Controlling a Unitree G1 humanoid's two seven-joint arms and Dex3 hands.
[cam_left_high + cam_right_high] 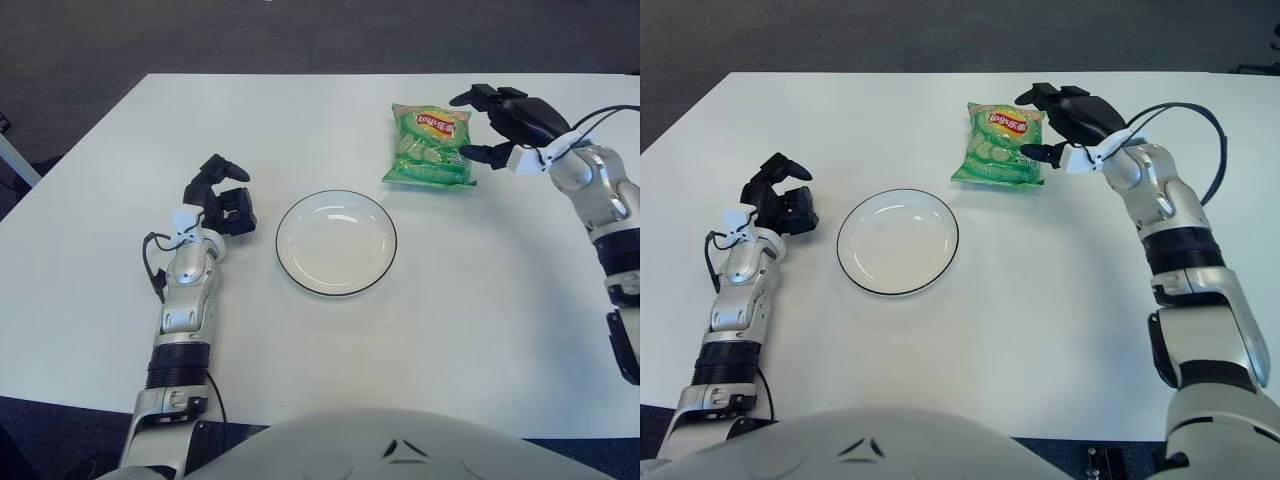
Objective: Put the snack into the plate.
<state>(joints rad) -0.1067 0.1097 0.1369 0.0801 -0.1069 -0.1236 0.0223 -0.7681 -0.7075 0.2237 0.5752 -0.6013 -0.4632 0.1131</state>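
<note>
Snack (pixel 430 147) in the left eye view is a green crisp bag lying flat on the white worktop (pixel 480 300), up and to the right of the plate (pixel 336 242) and clear of its rim. The right robot hand (pixel 495 125) sits at the bag's right edge with its fingers spread: one dark finger (pixel 470 97) reaches over the bag's top right corner, another (pixel 478 152) points at its lower right corner. Whether either tip touches the bag I cannot tell (the bag looks flat and unlifted). The plate is white with a dark rim and holds nothing. The left robot hand (pixel 220 200) shows left of the plate, apart from it, fingers loosely curled around nothing.

From the right eye view the same layout holds. The bag (pixel 1002 146) lies beyond the plate (pixel 898 241), to its right, with bare worktop (pixel 1040 300) between them. The right robot hand (pixel 1060 125) brackets the bag's right side, fingers apart, the upper one over the bag's top corner. The left robot hand (pixel 780 200) shows left of the plate, gripping nothing.
</note>
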